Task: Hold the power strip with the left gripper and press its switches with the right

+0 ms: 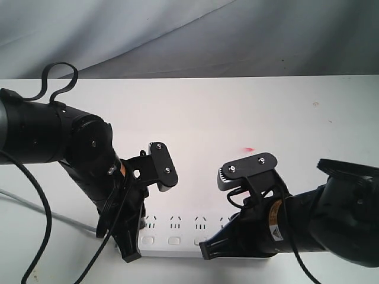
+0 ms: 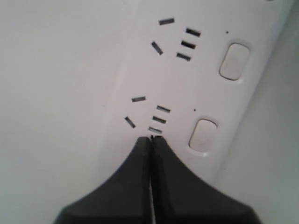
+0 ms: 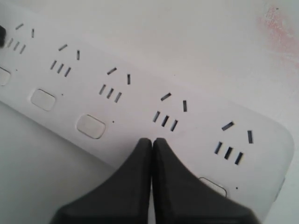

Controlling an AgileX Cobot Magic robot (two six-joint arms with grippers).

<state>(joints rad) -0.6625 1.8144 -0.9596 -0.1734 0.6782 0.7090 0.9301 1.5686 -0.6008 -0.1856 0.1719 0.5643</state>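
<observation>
A white power strip (image 1: 177, 232) lies flat on the white bench (image 1: 237, 112), close to the bench's near edge, with its row of sockets towards the back and its switches (image 1: 174, 241) along the front. A thin grey cord (image 1: 59, 215) runs off across the bench to the left.

The left hand (image 1: 129, 253), on the arm with the cable looping above it, points steeply down at the strip's left end. In the left wrist view its two fingers (image 2: 126, 186) are pressed together with nothing between them. Their tips sit on the strip's face, right at the slots of one socket and just beside that socket's switch (image 2: 203, 135). A second switch (image 2: 233, 61) further along is bare.

The right hand (image 1: 205, 248) comes in low from the right and reaches the strip's front edge right of the middle. In the right wrist view its fingers (image 3: 177, 186) are likewise pressed together and pinch nothing. The tips lie over the switch row below one socket and hide the spot where that socket's switch would be, so whether they touch a button cannot be told. Three switches (image 3: 90, 126) on one side are uncovered, and another peeks out from under the fingers on the other side.

A faint red smudge (image 1: 249, 148) marks the bench behind the right hand.
</observation>
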